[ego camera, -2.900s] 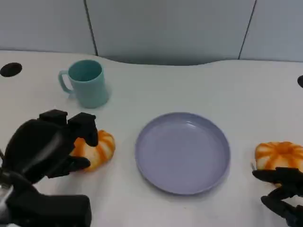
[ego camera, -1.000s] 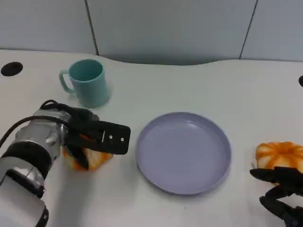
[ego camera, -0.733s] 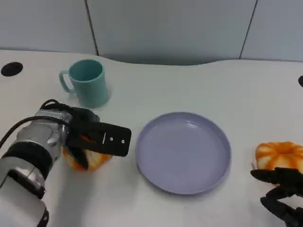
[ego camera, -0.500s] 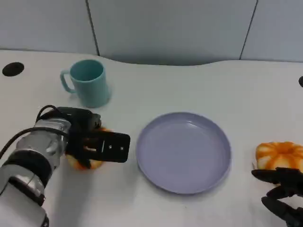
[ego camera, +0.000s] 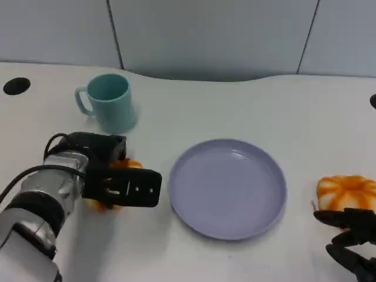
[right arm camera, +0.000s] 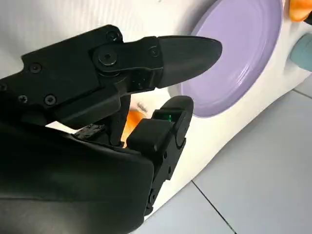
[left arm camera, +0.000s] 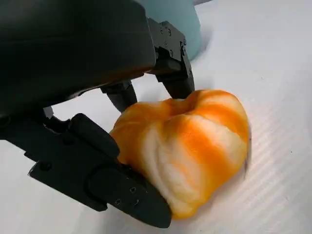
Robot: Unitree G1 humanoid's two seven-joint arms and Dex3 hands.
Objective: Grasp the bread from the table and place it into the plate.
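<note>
An orange-and-white striped bread (ego camera: 130,164) lies on the white table left of the lavender plate (ego camera: 227,188), mostly hidden under my left hand (ego camera: 111,179). In the left wrist view the left hand (left arm camera: 78,58) is closing on the bread (left arm camera: 195,141), with fingers (left arm camera: 173,83) behind it and another finger at its near side. The bread still rests on the table. A second striped bread (ego camera: 346,192) lies right of the plate. My right hand (ego camera: 352,235) hovers just in front of it with fingers apart, holding nothing. The right wrist view shows the right hand (right arm camera: 112,122) and the plate (right arm camera: 243,53).
A teal mug (ego camera: 108,103) stands behind the left hand, its side also visible in the left wrist view as the mug (left arm camera: 180,19). A dark round hole (ego camera: 14,86) sits at the table's far left. A grey wall runs behind the table.
My left hand has turned over the left bread and is closing its fingers around it, covering most of it. The right hand and the right bread have stayed put.
</note>
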